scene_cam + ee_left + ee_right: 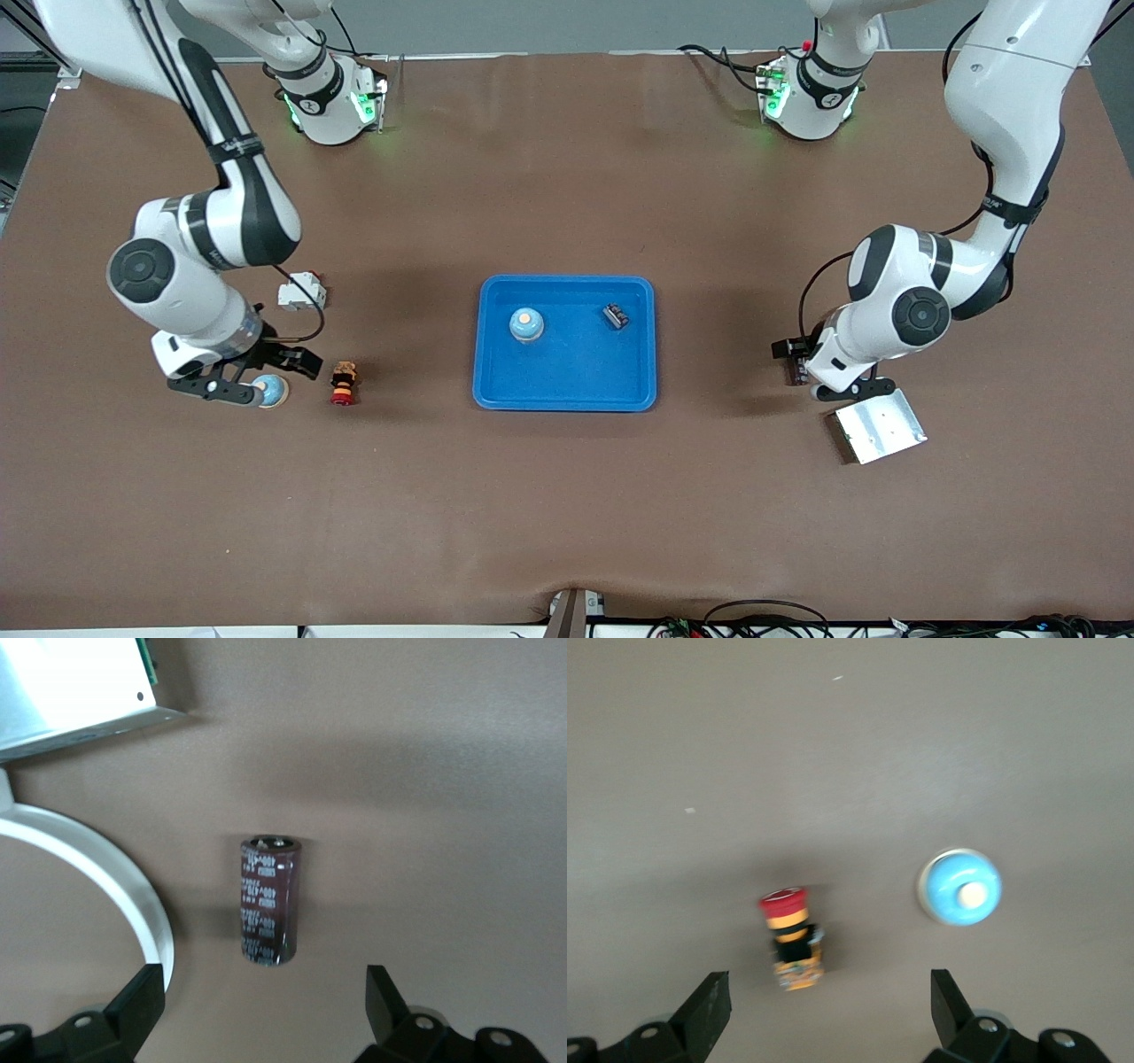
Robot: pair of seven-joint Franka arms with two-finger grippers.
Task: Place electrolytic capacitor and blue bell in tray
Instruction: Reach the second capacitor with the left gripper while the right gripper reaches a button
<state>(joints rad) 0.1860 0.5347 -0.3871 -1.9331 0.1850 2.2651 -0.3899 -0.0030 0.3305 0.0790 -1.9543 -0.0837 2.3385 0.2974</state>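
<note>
On the brown matte table [567,514], midway between the two arms, sits the bright blue tray [567,394], a shallow plastic rectangle with rounded corners and a raised rim. Inside it are two things: a round blue bell in the tray [526,324], with a pale button on top, toward the right arm's end, and a small dark blocky part [616,315] toward the left arm's end, both in the half farther from the front camera.

At its own end of the table the left arm bends down, and its left gripper [266,1005] hangs released, black fingers spread wide, over the electrolytic capacitor [268,901]. The capacitor is a dark brown glossy cylinder with pale printing, lying on its side on the table, untouched. Just beside it, nearer the front camera, lies a shiny silver metal box.

The right arm bends down at its end, and its right gripper [830,1005] is also released, fingers wide apart, holding nothing. It is over a second blue bell [959,888], a smooth round dome with a white button, which rests on the table. Near that bell, toward the tray, lies a small red, yellow and black push button [791,939] on its side. A white boxy part [301,291] sits farther from the front camera.
</note>
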